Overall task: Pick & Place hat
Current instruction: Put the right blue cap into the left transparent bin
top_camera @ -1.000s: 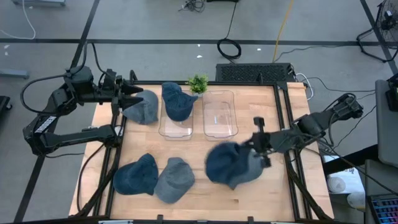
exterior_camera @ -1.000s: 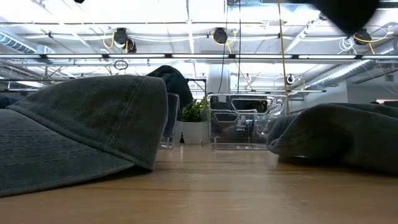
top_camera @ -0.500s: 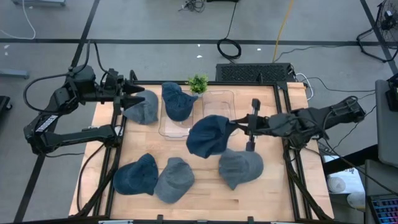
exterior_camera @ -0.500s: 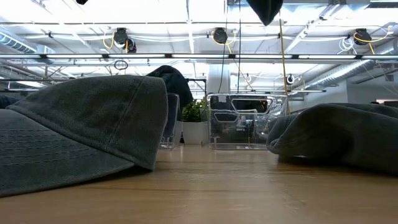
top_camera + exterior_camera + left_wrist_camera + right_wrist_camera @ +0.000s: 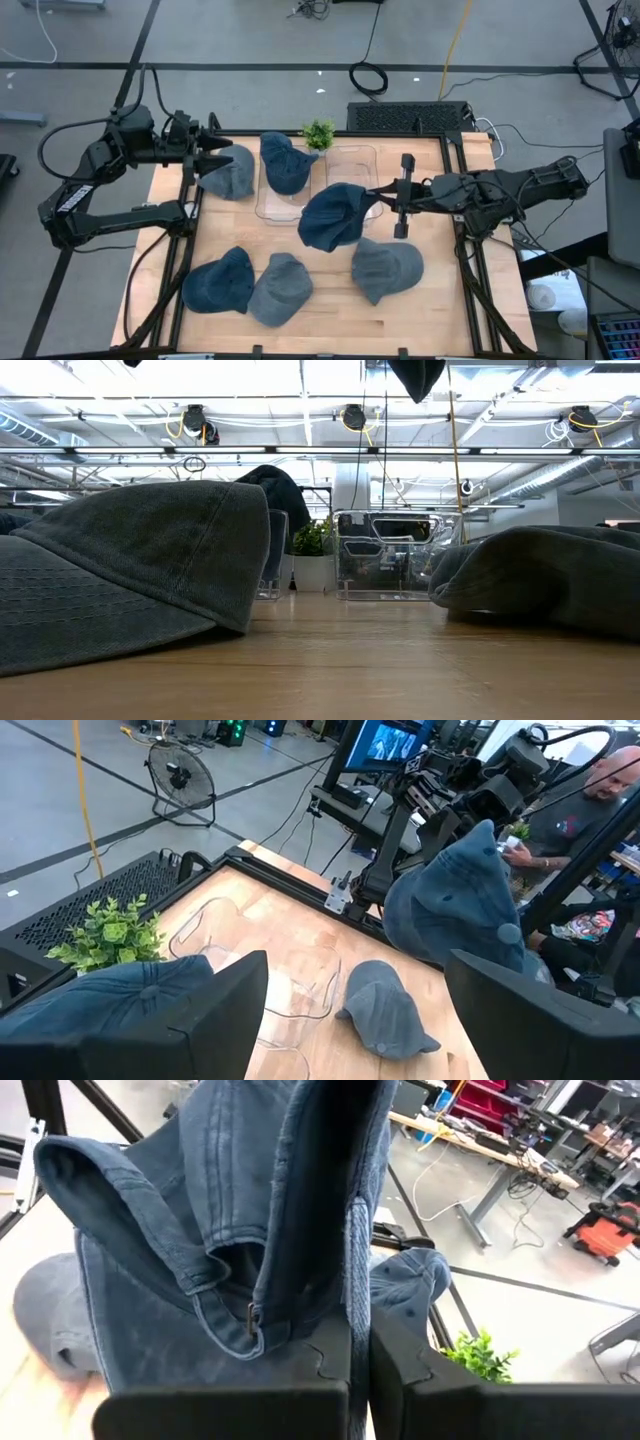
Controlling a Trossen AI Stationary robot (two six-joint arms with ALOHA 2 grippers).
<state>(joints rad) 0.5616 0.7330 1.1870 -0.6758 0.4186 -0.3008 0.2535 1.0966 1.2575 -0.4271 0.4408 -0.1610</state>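
Observation:
My right gripper (image 5: 380, 193) is shut on a dark blue hat (image 5: 335, 216) and carries it in the air over the table's middle, beside the right clear bin (image 5: 352, 168). The hat's lowest tip (image 5: 418, 374) shows at the top of the low view. The left clear bin (image 5: 270, 205) holds another blue hat (image 5: 285, 160). My left gripper (image 5: 213, 153) waits open at the far left corner, next to a grey-blue hat (image 5: 230, 173) lying on the table. My right gripper pinches the hat between its two fingers (image 5: 400, 1370) at the crown's rim (image 5: 352, 1250), close to the back strap and buckle (image 5: 250, 1320). The fingers reach level from the table's right side. The hat is lifted clear, its open side toward the gripper.
Three more hats lie on the near half of the table: a blue one (image 5: 218, 280), a grey one (image 5: 280, 288) and a grey one (image 5: 386, 268) below the carried hat. A small green plant (image 5: 318, 133) stands at the far edge between the bins. A person (image 5: 590, 800) is beyond the table's right side.
My right gripper has risen from the near right part of the table and moved toward the far edge and the left, up to the right bin. The blue hat came off the table with it, uncovering the grey hat that lay under it.

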